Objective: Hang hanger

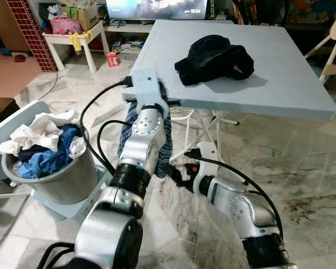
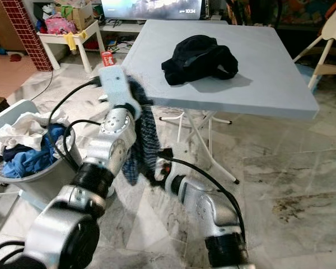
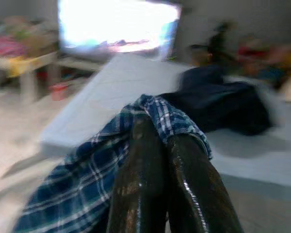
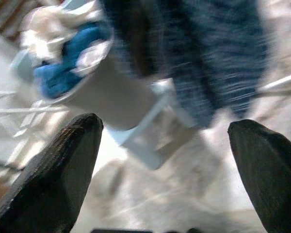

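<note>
Two grippers sit mid-frame in my head view. My left gripper (image 3: 167, 145) is clamped on a blue plaid cloth (image 3: 87, 179), which hangs from it just in front of the near edge of the pale blue table (image 1: 280, 67). My right gripper (image 4: 165, 170) is lower, fingers spread wide with nothing between them, just beside the hanging cloth. A dark garment (image 1: 213, 59) lies on the table at upper centre. A grey laundry basket (image 1: 61, 179) full of clothes stands at lower left. I cannot make out a hanger.
</note>
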Robot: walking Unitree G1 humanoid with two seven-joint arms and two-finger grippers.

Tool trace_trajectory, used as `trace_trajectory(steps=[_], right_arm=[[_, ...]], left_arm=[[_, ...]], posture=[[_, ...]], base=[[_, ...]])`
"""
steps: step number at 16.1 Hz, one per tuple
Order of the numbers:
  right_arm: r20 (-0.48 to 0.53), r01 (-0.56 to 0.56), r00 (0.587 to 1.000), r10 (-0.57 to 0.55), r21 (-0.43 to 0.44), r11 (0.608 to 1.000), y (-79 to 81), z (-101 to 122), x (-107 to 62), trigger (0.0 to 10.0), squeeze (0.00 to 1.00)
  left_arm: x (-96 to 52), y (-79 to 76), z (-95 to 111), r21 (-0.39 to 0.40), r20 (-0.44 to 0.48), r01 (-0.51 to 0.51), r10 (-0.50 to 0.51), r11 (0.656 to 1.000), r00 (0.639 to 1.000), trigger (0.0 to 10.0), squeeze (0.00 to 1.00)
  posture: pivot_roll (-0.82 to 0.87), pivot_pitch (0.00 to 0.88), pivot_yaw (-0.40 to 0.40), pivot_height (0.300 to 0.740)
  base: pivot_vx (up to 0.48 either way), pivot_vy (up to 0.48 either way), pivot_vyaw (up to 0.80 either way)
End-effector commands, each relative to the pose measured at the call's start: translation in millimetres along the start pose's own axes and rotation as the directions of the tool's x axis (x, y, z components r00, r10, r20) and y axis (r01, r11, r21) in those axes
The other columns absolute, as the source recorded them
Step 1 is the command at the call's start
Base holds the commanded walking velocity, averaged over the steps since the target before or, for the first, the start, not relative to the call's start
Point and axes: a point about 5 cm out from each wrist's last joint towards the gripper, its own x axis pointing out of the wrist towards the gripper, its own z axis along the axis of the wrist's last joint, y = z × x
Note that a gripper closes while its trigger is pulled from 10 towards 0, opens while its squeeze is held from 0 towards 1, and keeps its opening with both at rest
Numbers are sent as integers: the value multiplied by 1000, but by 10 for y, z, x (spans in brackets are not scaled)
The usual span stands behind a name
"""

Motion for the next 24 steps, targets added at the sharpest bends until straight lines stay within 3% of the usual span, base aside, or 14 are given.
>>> trace_trajectory(steps=[1, 2, 5, 7, 9, 11, 17, 18, 20, 24], right_arm=[[65, 95, 993, -94, -15, 995, -129, 86, -2, 10000, 0], [84, 138, 987, -136, -16, 990, -201, 105, -9, 10000, 0], [161, 280, 948, -274, -16, 960, -480, 179, -31, 10000, 0], [171, 302, 940, -295, -14, 953, -553, 196, -20, 10000, 0], [171, 308, 938, -301, -14, 951, -573, 183, 10, 10000, 0], [133, 273, 954, -268, -19, 962, -516, 121, 66, 10000, 0], [84, 250, 966, -245, -62, 966, -578, 61, 36, 10000, 0], [25, 168, 986, -166, -79, 983, -528, 7, 29, 10000, 0], [-69, -96, 994, 89, -105, 990, -263, -95, -37, 10000, 0], [-95, -135, 988, 125, -98, 986, -210, -143, -60, 10000, 0]], left_arm=[[-249, -516, -254, -133, -61, 227, -236, 965, 970, 10000, 0], [-355, -487, -274, -154, -50, 320, -331, 935, 942, 10000, 0], [-743, -158, -381, -3, -126, 418, -416, 908, 901, 10000, 0], [-924, 127, -350, 63, -100, 326, -319, 943, 942, 10000, 0], [-1046, 257, -284, 94, -75, 261, -255, 961, 964, 10000, 0], [-969, 394, -187, 160, -15, 132, -131, 978, 991, 10000, 0], [-795, 595, 65, 227, 62, -48, 34, 973, 997, 10000, 0], [-795, 586, 48, 230, 51, -34, 23, 972, 998, 10000, 0], [-792, 595, -11, 218, 39, -64, 57, 974, 998, 10000, 0], [-729, 602, -54, 258, 43, -165, 159, 952, 986, 10000, 0]], posture=[[-41, 76, 46, 740], [-39, 77, 45, 740], [-9, 77, 42, 740], [27, 78, 37, 740], [36, 79, 33, 740], [47, 81, 24, 740], [36, 90, 41, 740], [36, 90, 41, 740], [33, 96, 42, 740], [30, 99, 35, 740]], base=[[0, 0, 0], [0, 0, 0], [0, 0, 0], [0, 0, 0], [0, 0, 0], [0, 0, 0], [0, 0, 0], [0, 0, 0], [0, 0, 0], [0, 0, 0]])
